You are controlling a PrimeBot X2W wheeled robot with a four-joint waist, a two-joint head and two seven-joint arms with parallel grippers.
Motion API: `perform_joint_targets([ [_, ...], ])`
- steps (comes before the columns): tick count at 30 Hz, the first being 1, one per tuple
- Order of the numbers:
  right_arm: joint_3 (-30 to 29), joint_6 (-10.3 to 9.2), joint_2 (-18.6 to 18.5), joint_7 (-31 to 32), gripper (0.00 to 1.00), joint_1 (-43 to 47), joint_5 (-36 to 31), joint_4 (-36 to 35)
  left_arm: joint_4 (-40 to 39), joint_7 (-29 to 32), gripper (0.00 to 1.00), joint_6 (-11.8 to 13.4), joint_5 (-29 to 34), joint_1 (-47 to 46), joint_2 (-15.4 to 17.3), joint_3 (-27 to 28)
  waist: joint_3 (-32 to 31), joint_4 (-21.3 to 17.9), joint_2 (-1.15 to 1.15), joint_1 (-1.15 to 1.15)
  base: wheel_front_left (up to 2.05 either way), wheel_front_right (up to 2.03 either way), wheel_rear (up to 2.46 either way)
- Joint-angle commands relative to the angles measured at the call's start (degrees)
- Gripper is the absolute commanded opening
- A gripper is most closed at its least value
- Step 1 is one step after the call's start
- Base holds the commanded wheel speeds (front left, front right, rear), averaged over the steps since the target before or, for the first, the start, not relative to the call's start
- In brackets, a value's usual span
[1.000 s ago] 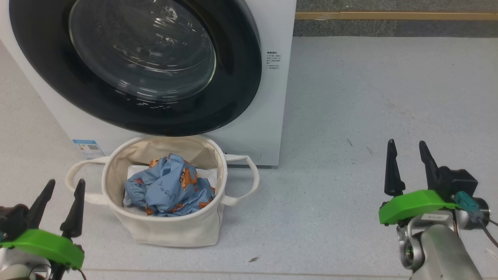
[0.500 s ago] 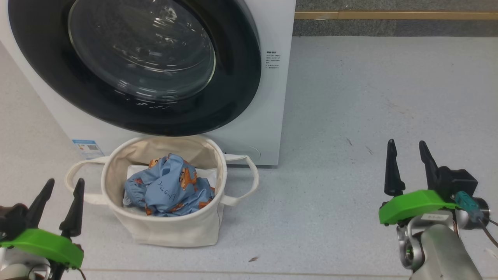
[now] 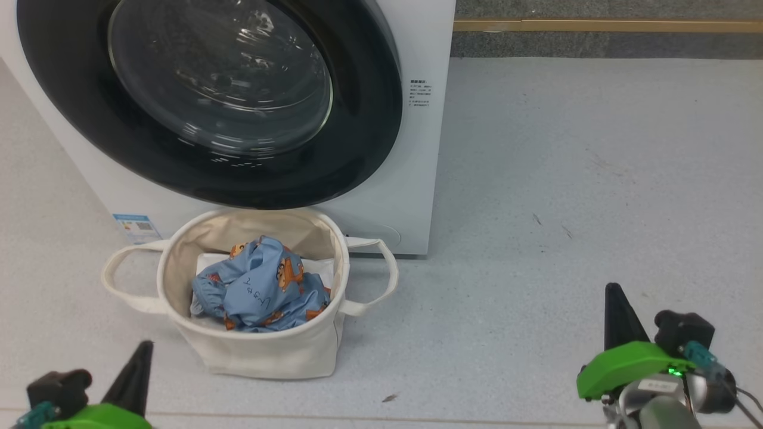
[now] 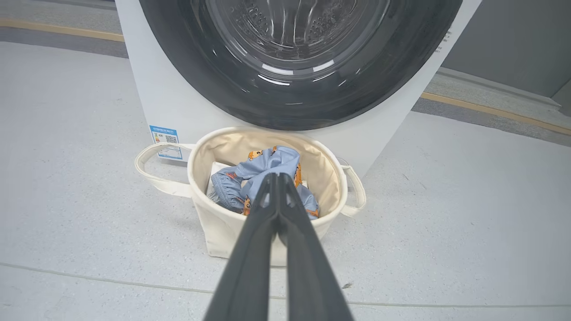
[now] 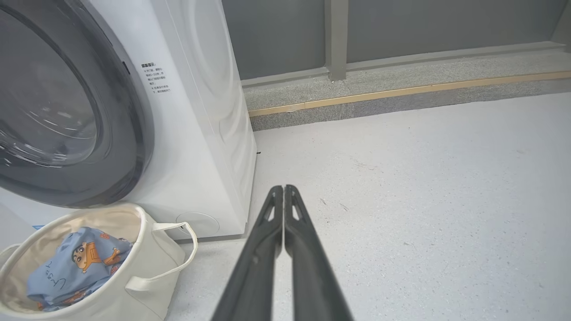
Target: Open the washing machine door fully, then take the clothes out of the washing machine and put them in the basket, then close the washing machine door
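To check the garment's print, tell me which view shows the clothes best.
The head view: it looks down into the basket and shows the clothes unobstructed. In the left wrist view the left hand covers their middle; in the right wrist view the basket's rim hides the lower part.

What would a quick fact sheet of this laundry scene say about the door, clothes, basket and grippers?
Door: closed on the washing machine
Clothes: blue printed garment, crumpled inside the basket
Basket: on the floor, in front of the machine
Left gripper: shut, empty, aimed at the basket
Right gripper: shut, empty, aimed along the floor beside the machine
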Motion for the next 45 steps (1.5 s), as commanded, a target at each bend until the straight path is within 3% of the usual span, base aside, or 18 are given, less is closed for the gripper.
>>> perform_joint_targets([
  [1,-0.42,0.00,-0.21,0.61,0.00,-3.34,1.61,-2.35,-1.91,0.20,0.00,-0.01,-1.23,-3.15,1.38,1.82,-0.06,0.08,0.00,0.10,0.00,0.00,0.00],
  [7,-0.63,0.00,-0.18,1.52,0.00,-2.82,5.60,-3.02,-2.73,1.17,0.00,-0.03,-4.07,-2.76,0.33,2.72,-0.02,0.36,0.00,-0.01,0.00,0.00,0.00],
  [45,-2.58,0.02,-0.02,7.85,0.00,-0.22,30.68,-6.67,-7.93,7.41,0.00,-0.16,-22.08,-0.48,-6.36,8.52,-0.23,2.16,0.00,-0.02,0.00,0.00,0.00],
])
